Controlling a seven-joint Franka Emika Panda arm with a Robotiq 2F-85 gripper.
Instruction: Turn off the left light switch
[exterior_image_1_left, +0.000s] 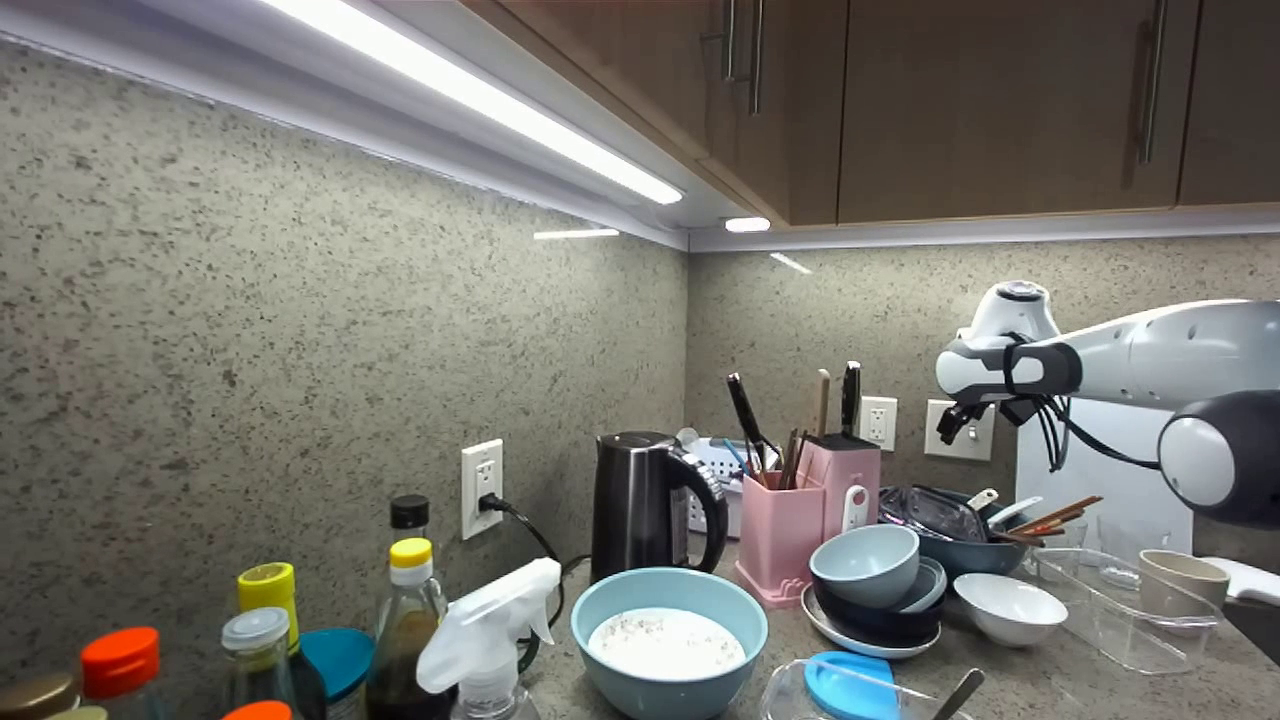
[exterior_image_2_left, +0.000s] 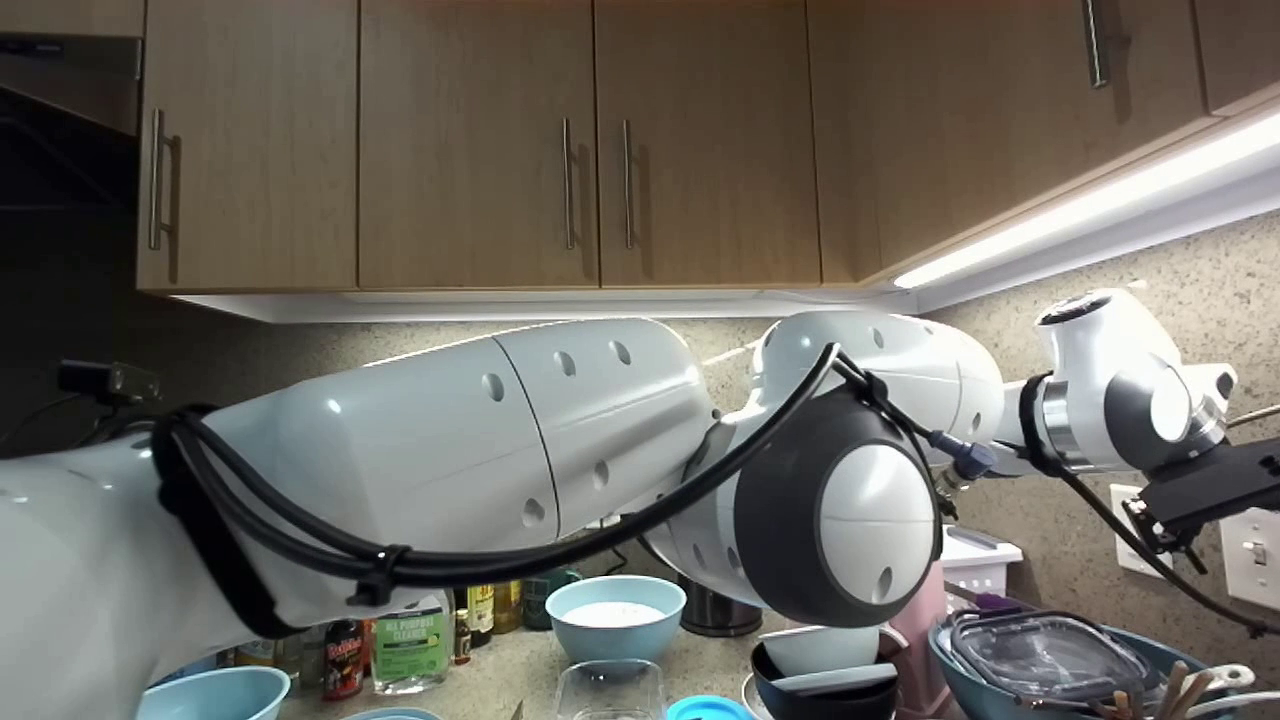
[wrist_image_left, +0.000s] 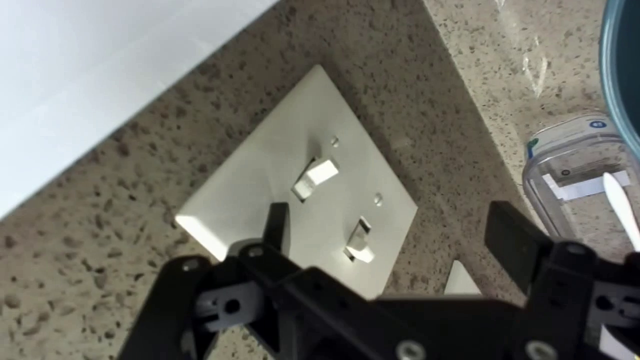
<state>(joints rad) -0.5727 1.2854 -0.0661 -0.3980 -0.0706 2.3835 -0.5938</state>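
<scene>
A white wall plate (wrist_image_left: 320, 220) with two toggle switches sits tilted in the wrist view. It also shows on the back wall in exterior view 1 and on the right-hand wall in exterior view 2. With the outlet taken as left of the plate, the left switch (wrist_image_left: 359, 246) is the lower-right toggle in the wrist view. The right switch (wrist_image_left: 315, 178) leans the opposite way, towards the counter. My gripper (wrist_image_left: 395, 235) is open and empty in front of the plate. One finger overlaps the plate beside the switches; the other is over bare wall past the plate's edge. I cannot tell whether any finger touches.
A white board (exterior_image_1_left: 1090, 470) leans on the wall beside the plate. A white outlet (exterior_image_1_left: 878, 422) is on the plate's other side. Below are a blue bowl (exterior_image_2_left: 1110, 645) of dishes, a pink knife block (exterior_image_1_left: 850, 470) and a clear container (wrist_image_left: 575, 165). Cabinets (exterior_image_1_left: 1010, 110) hang above.
</scene>
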